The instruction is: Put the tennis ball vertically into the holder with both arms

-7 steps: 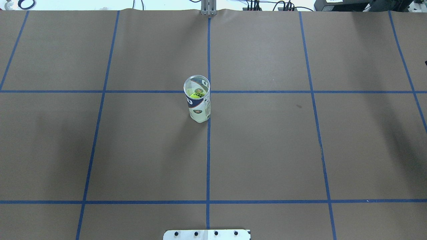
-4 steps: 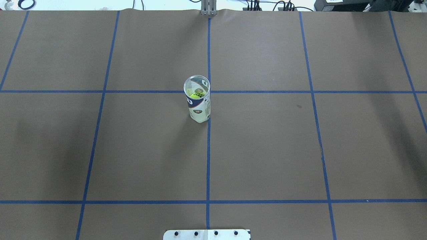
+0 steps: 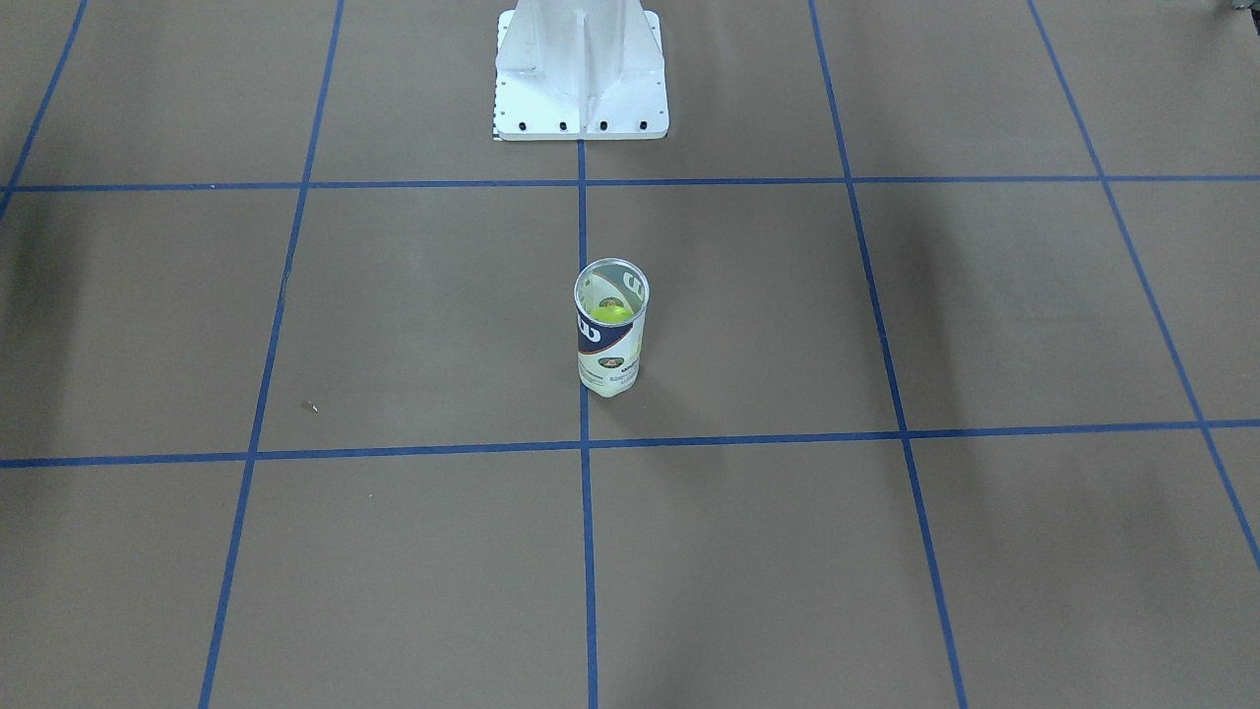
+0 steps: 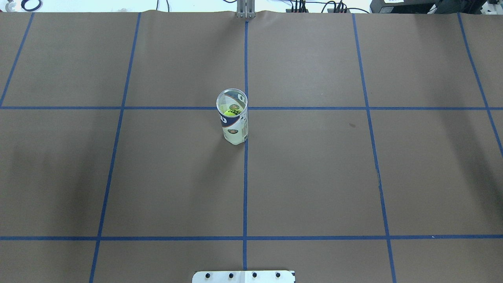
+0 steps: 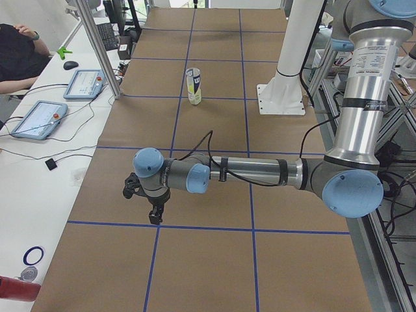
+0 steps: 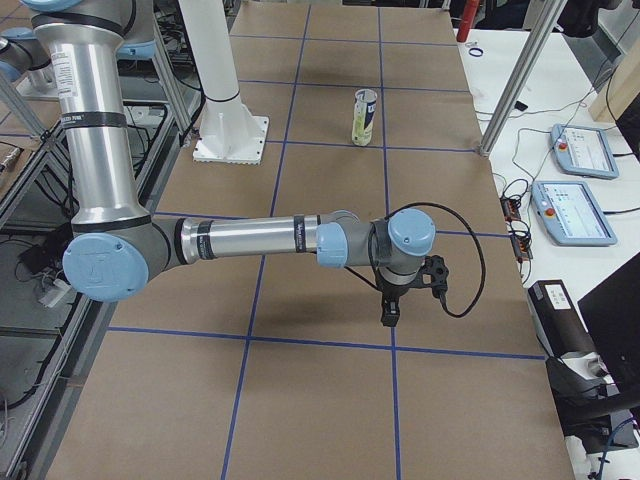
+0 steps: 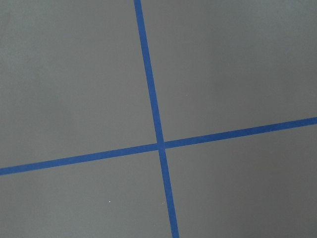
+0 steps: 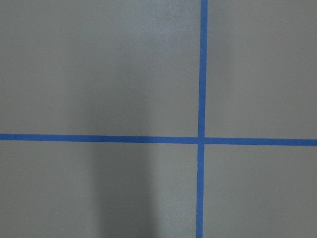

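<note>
**Front-facing view.** The holder stands upright on the table, mouth open, just beside the centre tape line and in front of the white pedestal base. A tennis ball sits inside it. A white "W" shows on the navy band. The small print below it is illegible. No arm is in frame.

**Overhead view.** The holder stands just left of the centre line, near a tape crossing. The ball carries black lettering and the label a small round emblem, both too small to read.

**Left-side view.** The left gripper hangs over the near end of the table, well apart from the holder, fingers pointing down. They are spread fully open.

**Right-side view.** The right gripper hangs likewise, well apart from the holder. Its fingers are spread fully open too.

**Wrist views.** These show only brown table and tape crossings, with no fingers in frame.

**Assessment.** The holder is probably light, thin-walled and smooth, and tall for its base. It would likely flex under a hard squeeze and tip easily. The best hold appears to be across the labelled mid-body with moderate pressure. With the ball seated, the insertion appears complete.
</note>
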You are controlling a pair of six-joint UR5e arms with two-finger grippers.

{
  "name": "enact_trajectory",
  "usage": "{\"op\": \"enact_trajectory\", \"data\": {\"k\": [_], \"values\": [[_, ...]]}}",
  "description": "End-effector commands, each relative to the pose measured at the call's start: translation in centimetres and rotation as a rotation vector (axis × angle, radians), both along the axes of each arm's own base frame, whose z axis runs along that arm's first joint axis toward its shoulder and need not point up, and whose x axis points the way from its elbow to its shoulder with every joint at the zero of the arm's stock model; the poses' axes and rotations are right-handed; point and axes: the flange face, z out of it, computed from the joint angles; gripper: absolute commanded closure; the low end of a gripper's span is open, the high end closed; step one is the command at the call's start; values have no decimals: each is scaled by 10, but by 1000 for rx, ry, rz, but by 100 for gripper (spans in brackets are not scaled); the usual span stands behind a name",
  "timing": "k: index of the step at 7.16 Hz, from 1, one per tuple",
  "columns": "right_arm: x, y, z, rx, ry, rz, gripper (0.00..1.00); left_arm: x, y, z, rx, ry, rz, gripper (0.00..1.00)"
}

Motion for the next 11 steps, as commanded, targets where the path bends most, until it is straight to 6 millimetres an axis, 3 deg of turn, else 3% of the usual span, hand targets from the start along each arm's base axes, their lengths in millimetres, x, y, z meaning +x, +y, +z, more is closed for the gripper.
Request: {"op": "enact_trajectory", "data": {"k": [1,3,5,9,11], "values": [[1,9,6,-16,2,-3,1,-2,-1,-8,2,2,-4,0],[2,9,7,-18,5,-4,1,-18,4,-25,-30,-1,-25,0],[2,14,14,-22,6,-11,1,-19,5,-22,-39,-1,-25,0],[32,37,35,-63,3,46,1,-22,6,-22,-41,-1,-31,0],[35,42,40,-26,1,7,1,-23,6,-22,-39,-1,-33,0]]}}
